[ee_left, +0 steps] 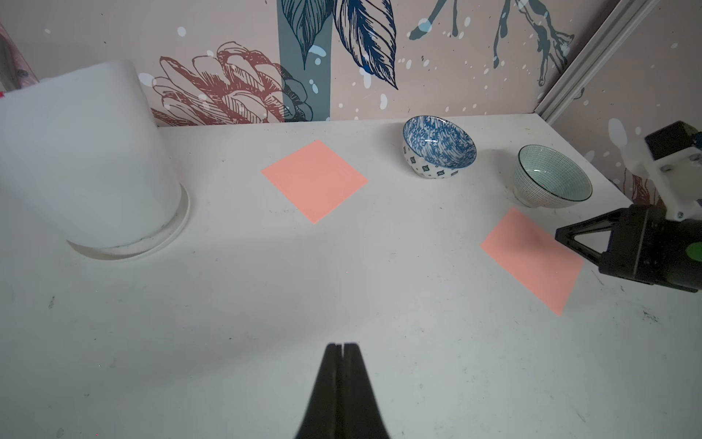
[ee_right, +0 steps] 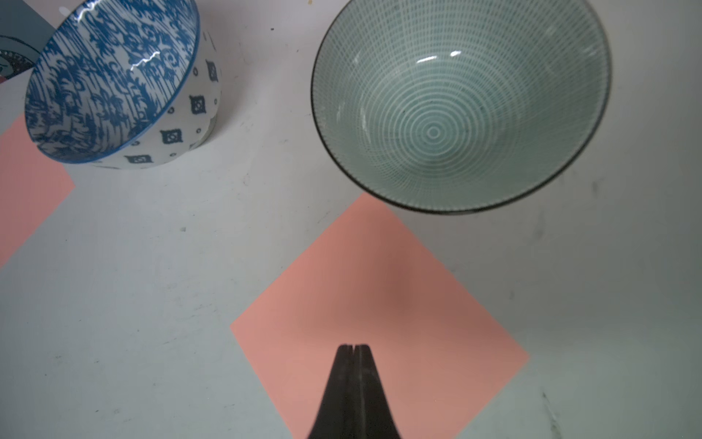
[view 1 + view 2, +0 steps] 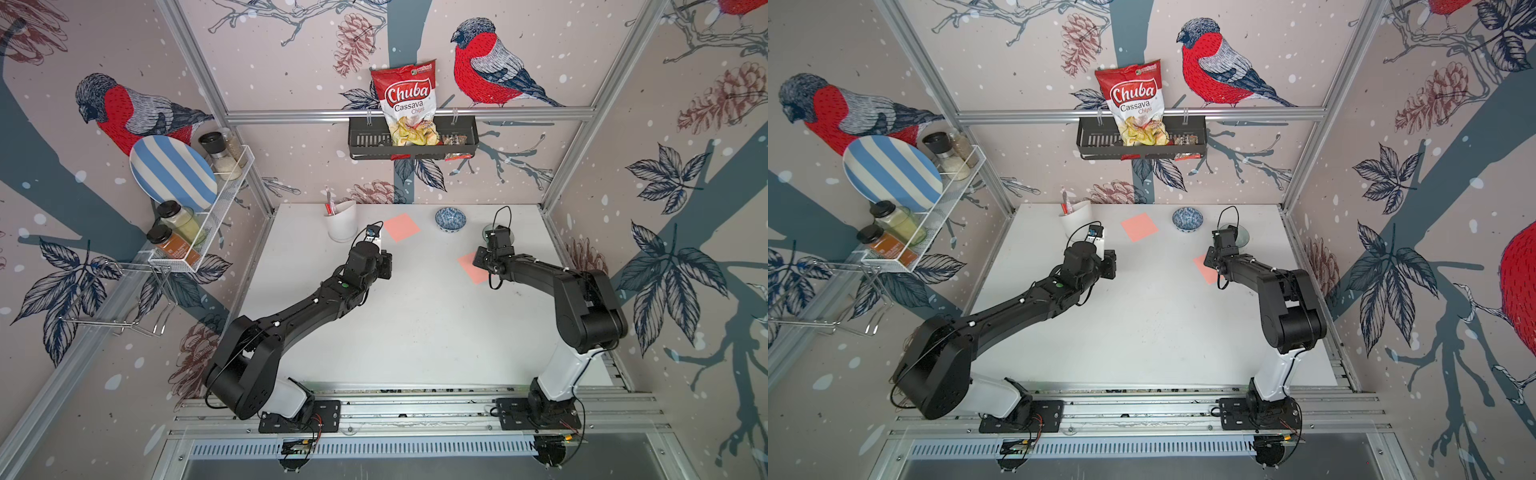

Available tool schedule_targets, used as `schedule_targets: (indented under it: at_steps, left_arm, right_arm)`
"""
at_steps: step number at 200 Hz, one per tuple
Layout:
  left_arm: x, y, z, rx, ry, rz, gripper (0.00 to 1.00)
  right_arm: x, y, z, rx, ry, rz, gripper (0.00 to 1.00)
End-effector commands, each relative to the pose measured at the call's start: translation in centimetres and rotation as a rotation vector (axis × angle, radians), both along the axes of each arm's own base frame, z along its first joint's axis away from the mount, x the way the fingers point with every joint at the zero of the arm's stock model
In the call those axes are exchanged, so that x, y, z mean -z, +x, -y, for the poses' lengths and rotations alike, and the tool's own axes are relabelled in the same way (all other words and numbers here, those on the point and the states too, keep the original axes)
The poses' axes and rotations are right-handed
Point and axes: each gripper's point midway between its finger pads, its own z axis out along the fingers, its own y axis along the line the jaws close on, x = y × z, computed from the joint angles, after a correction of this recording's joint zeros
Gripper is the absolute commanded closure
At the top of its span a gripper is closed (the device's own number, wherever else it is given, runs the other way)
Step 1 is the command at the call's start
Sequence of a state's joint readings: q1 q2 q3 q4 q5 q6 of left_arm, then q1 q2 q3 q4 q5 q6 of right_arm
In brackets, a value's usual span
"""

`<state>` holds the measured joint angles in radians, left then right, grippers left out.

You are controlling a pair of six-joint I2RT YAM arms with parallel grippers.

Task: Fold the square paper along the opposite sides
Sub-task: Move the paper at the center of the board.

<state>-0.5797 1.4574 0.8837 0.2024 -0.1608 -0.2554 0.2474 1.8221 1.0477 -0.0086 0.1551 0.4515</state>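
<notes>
Right wrist view: the right gripper (image 2: 355, 347) is over the pink paper (image 2: 380, 289), pinched closed, holding nothing. The left gripper (image 1: 343, 346) is closed and empty too.

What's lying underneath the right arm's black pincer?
A pink paper square, flat on the white table, sits under the shut right end effector. Part of the paper is hidden behind it.

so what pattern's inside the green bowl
The green bowl has fine white concentric rings, clearest in the right wrist view.
</notes>
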Motion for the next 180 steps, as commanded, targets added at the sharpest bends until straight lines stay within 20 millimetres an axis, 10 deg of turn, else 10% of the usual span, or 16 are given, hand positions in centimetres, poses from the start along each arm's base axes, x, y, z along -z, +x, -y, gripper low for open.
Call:
schedule_targets:
  at_steps: [1, 82, 180]
  left_arm:
    - [0.4, -0.1, 0.0, -0.007, 0.022, -0.01, 1.0]
    - [1.7, -0.5, -0.2, -0.011, 0.036, -0.035, 1.0]
    - [0.5, -0.8, -0.7, -0.038, 0.032, -0.033, 1.0]
  right_arm:
    - [1.1, -0.1, 0.2, 0.017, 0.001, -0.034, 1.0]
    - [3.6, -1.0, -1.4, -0.031, -0.026, -0.111, 1.0]
    - [7.0, -8.7, -10.4, -0.268, -0.126, -0.214, 1.0]
